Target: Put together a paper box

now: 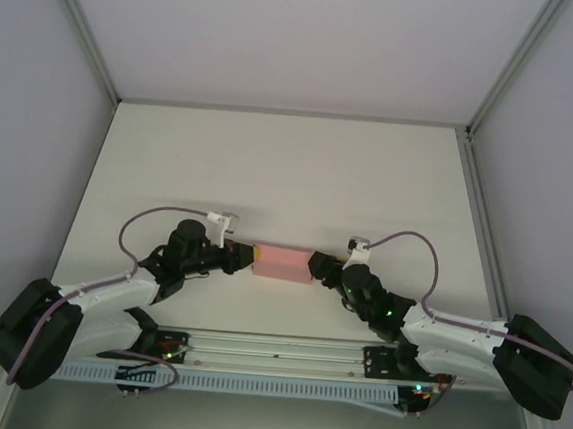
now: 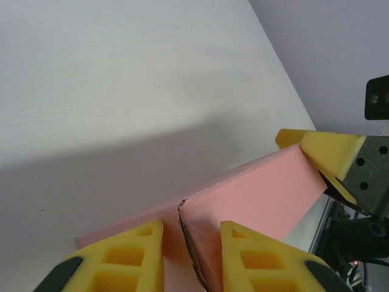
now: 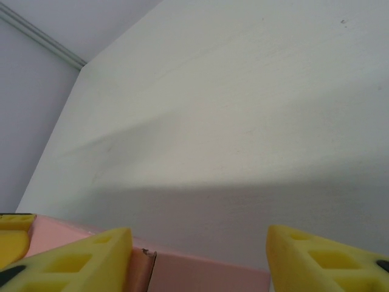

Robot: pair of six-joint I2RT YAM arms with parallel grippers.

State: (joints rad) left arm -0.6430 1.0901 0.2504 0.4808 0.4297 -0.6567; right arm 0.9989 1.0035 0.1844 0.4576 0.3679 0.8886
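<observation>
Paper box (image 1: 281,264): near-centre of the surface (image 1: 291,165), between both arms.
From above, you see the left arm (image 1: 109,294) and right arm (image 1: 457,335) reach inward, low, to opposite ends. Your left wrist view adds a flap edge (image 2: 187,237) pinched between the left jaws. The right jaws straddle the right end; contact unclear.

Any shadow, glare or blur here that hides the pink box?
Top external: even light, sharp, paper box plain to see, faint shadows only. Left wrist: broad soft shadow across the table, no glare. Right wrist: same shadow band along the lower table.
</observation>
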